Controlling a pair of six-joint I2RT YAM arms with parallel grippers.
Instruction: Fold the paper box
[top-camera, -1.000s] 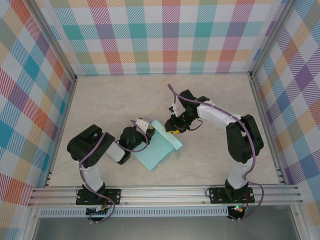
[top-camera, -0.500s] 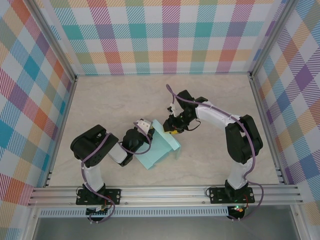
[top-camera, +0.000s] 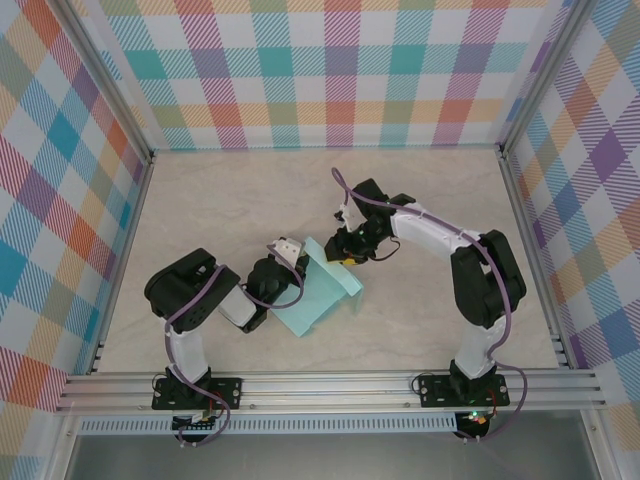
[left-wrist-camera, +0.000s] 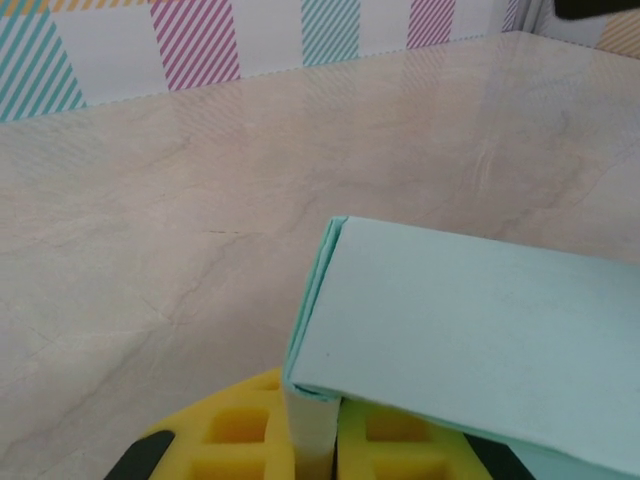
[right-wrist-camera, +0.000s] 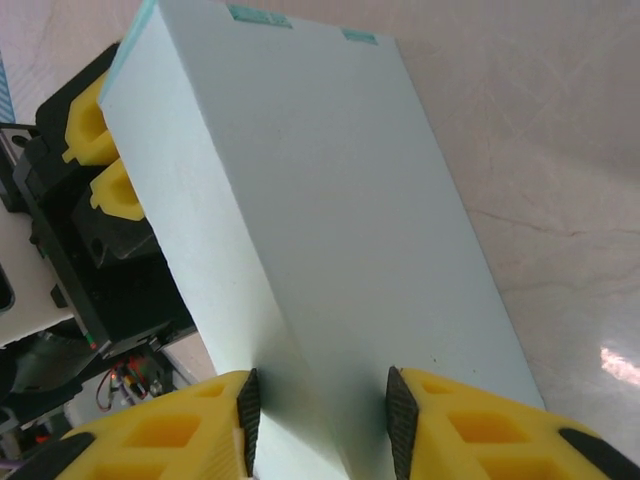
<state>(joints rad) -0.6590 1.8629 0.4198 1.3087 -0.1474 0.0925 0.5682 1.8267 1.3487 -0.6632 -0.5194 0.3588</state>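
Observation:
The paper box (top-camera: 318, 292), pale mint card partly folded into a long flat shape, lies slanted mid-table between both arms. My left gripper (top-camera: 299, 262) is shut on a thin upright flap at the box's far-left corner; in the left wrist view the yellow pads (left-wrist-camera: 245, 435) pinch that flap and the box's top panel (left-wrist-camera: 470, 330) overhangs them. My right gripper (top-camera: 345, 258) stands over the box's far end. In the right wrist view its jaws (right-wrist-camera: 320, 415) straddle a folded ridge of the box (right-wrist-camera: 330, 200), open, with a gap at each black pad (right-wrist-camera: 398, 420).
The beige marble-look table (top-camera: 230, 200) is ringed by plaid walls (top-camera: 320, 70) and aluminium rails (top-camera: 330, 385) along the near edge. My left arm's black body (right-wrist-camera: 110, 260) sits close to the left of the box.
My right gripper's jaws have spread a little on the box's ridge and it has edged left. My left arm has shifted slightly right, still pinching the flap.

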